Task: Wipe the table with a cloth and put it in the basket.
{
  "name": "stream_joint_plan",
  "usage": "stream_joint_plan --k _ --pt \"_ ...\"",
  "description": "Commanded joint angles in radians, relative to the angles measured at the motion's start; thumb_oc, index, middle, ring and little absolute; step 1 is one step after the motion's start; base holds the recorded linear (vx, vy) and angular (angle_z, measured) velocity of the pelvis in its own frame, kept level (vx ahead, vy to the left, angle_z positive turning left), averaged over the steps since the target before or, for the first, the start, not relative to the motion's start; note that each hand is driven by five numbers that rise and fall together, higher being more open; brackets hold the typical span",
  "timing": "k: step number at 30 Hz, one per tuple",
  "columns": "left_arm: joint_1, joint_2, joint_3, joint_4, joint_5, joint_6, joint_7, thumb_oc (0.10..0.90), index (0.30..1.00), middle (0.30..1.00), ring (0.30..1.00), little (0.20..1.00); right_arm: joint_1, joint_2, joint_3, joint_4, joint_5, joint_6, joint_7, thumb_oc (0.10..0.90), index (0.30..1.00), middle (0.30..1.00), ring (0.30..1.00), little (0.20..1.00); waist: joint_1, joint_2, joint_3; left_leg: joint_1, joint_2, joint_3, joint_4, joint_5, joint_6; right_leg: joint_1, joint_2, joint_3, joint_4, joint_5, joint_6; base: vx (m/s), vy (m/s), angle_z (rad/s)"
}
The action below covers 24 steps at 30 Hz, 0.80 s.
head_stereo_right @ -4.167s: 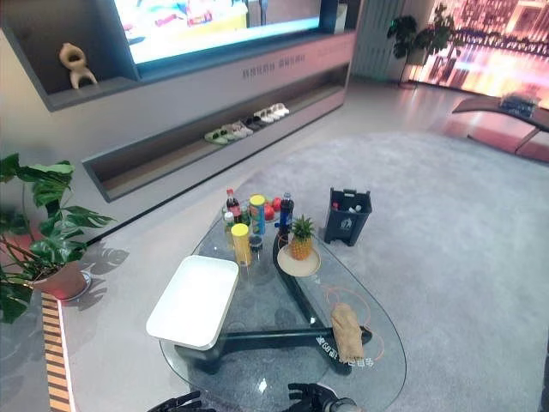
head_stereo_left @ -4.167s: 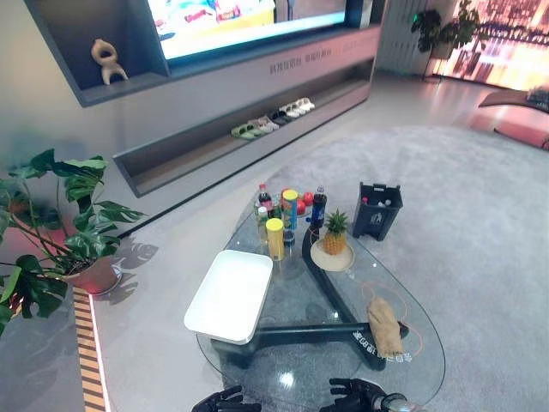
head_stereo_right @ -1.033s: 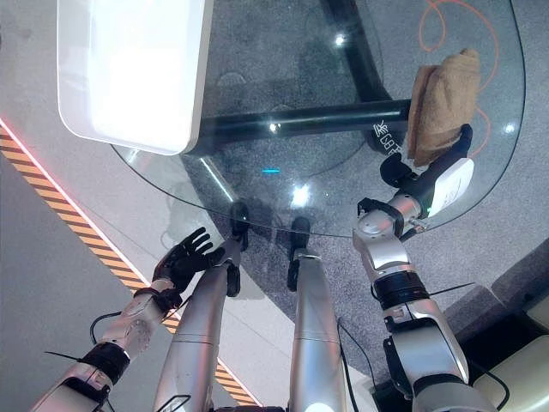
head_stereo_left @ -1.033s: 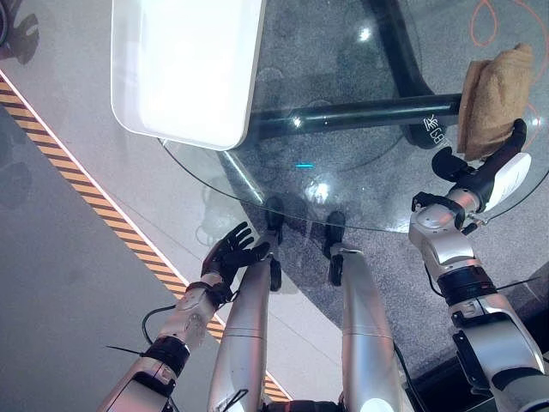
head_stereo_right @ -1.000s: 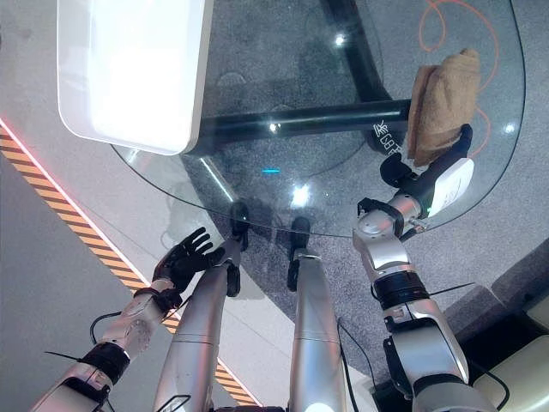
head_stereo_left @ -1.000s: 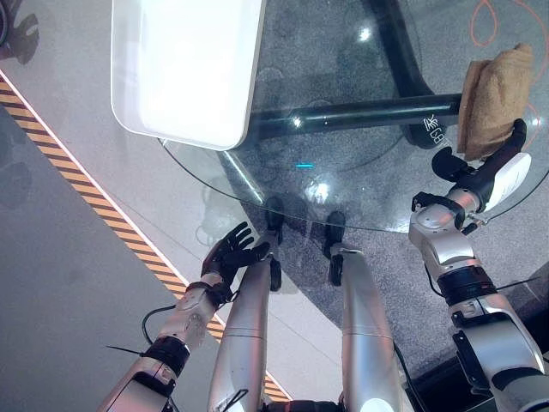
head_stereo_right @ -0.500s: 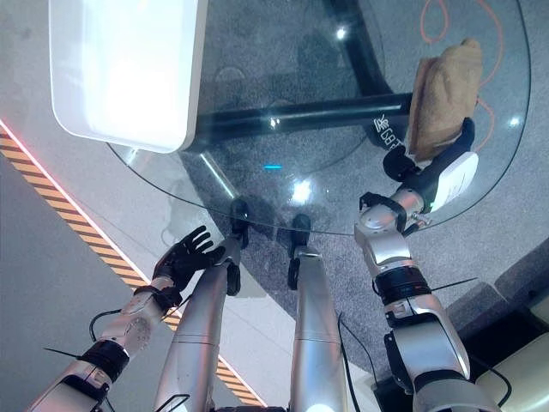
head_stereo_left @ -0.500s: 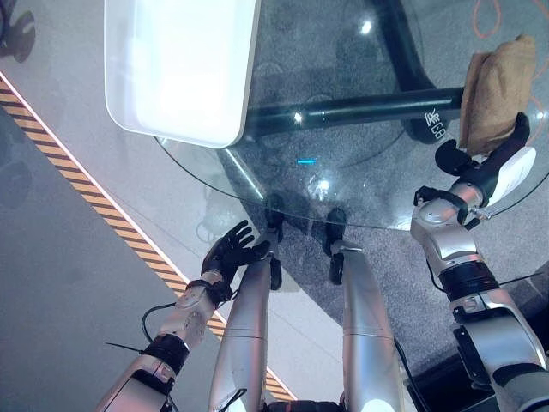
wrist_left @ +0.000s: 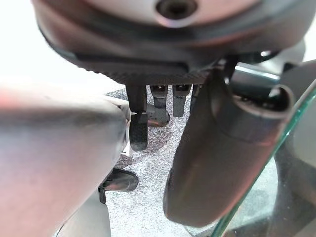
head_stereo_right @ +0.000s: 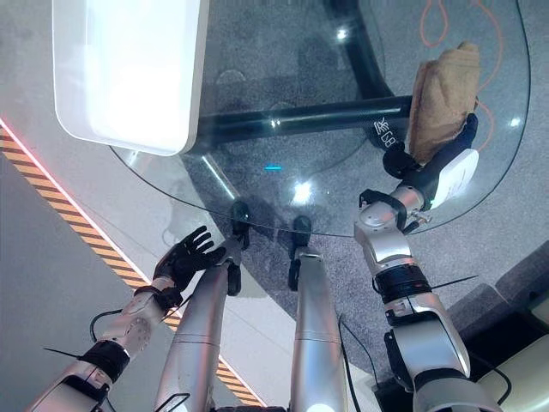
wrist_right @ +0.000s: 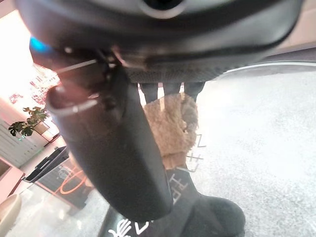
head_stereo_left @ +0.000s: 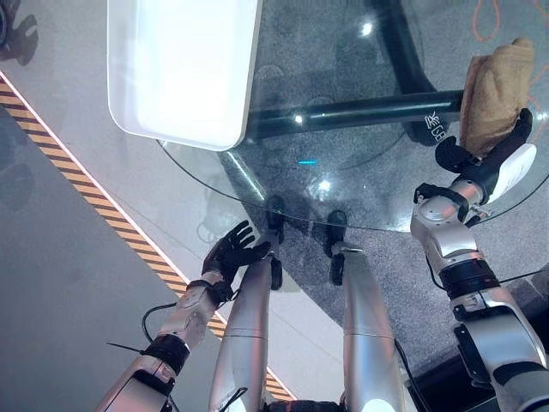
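A tan cloth [head_stereo_left: 493,90] lies bunched on the glass table [head_stereo_left: 257,193] near its right rim. My right hand [head_stereo_left: 467,163] reaches over the rim from the near side. Its thumb lies at the cloth's near end and its fingers curl up along the cloth's right edge, open. A white rectangular basket [head_stereo_left: 184,69] stands on the table's far left. My left hand [head_stereo_left: 230,253] hangs open with spread fingers below the table's near edge, over the floor.
A dark frame bar [head_stereo_left: 360,112] runs beneath the glass between basket and cloth. A yellow-and-black striped strip [head_stereo_left: 103,227] crosses the floor at the left. An orange looped line [head_stereo_right: 437,17] shows at the table's far right.
The view dropped from the whole room to the table's near edge. Over the last second my right hand crept forward, its thumb now beside the cloth. The left hand stayed put.
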Motion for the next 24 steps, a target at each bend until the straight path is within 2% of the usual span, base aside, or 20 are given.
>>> stream_joint_plan --k 1,19,20,21,22,23,24 --pt "0.126 -0.123 -0.138 0.0 0.014 0.083 -0.038 0.8 0.9 0.9 0.9 0.9 0.006 -0.095 -0.021 -0.118 0.009 -0.024 -0.041 0.1 0.3 0.3 0.3 0.2 0.006 0.027 -0.018 0.0 -0.038 0.026 0.147 -0.183 0.048 0.013 0.085 -0.015 -0.189 0.182 -0.003 0.0 0.0 0.0" --pt "0.133 -0.125 -0.139 -0.007 0.013 0.086 -0.04 0.8 0.9 0.9 0.9 0.9 0.018 -0.087 -0.02 -0.112 0.011 -0.042 -0.008 0.1 0.3 0.3 0.3 0.2 0.009 0.027 -0.018 0.007 -0.036 0.029 0.139 -0.186 0.053 0.016 0.084 -0.018 -0.191 0.178 -0.003 0.0 0.002 0.0" --pt "0.15 -0.126 -0.145 -0.007 0.012 0.086 -0.04 0.8 0.9 0.9 0.9 0.9 0.034 -0.084 -0.016 -0.112 0.009 -0.041 -0.008 0.1 0.3 0.3 0.3 0.2 0.011 0.028 -0.018 0.039 -0.036 0.022 0.146 -0.215 0.05 0.044 0.088 -0.014 -0.179 0.15 0.003 0.0 0.032 0.0" --pt "0.134 -0.124 -0.139 -0.01 0.01 0.087 -0.038 0.8 0.9 0.9 0.9 0.9 0.02 -0.087 -0.02 -0.12 0.008 -0.041 -0.006 0.1 0.3 0.3 0.3 0.2 0.009 0.026 -0.018 0.008 -0.036 0.028 0.137 -0.185 0.054 0.015 0.084 -0.017 -0.192 0.179 -0.003 0.0 0.028 -0.03" --pt "0.134 -0.124 -0.138 -0.013 0.009 0.088 -0.037 0.8 0.9 0.9 0.9 0.9 0.019 -0.087 -0.02 -0.121 0.01 -0.044 -0.004 0.1 0.3 0.3 0.3 0.2 0.01 0.026 -0.018 0.008 -0.036 0.028 0.135 -0.185 0.055 0.015 0.083 -0.018 -0.192 0.179 -0.003 0.0 0.03 -0.03" --pt "0.149 -0.126 -0.144 -0.012 0.008 0.088 -0.037 0.8 0.9 0.9 0.9 0.9 0.034 -0.084 -0.016 -0.121 0.012 -0.046 -0.003 0.1 0.3 0.3 0.3 0.2 0.012 0.028 -0.018 0.039 -0.035 0.021 0.143 -0.214 0.052 0.043 0.086 -0.014 -0.18 0.151 0.003 0.0 0.0 0.0" --pt "0.133 -0.127 -0.139 -0.015 0.008 0.087 -0.034 0.8 0.9 0.9 0.9 0.9 0.019 -0.087 -0.018 -0.128 0.012 -0.05 0.0 0.1 0.3 0.3 0.3 0.2 0.01 0.026 -0.018 0.006 -0.035 0.029 0.134 -0.184 0.056 0.012 0.082 -0.017 -0.193 0.18 -0.002 0.05 0.039 0.0"
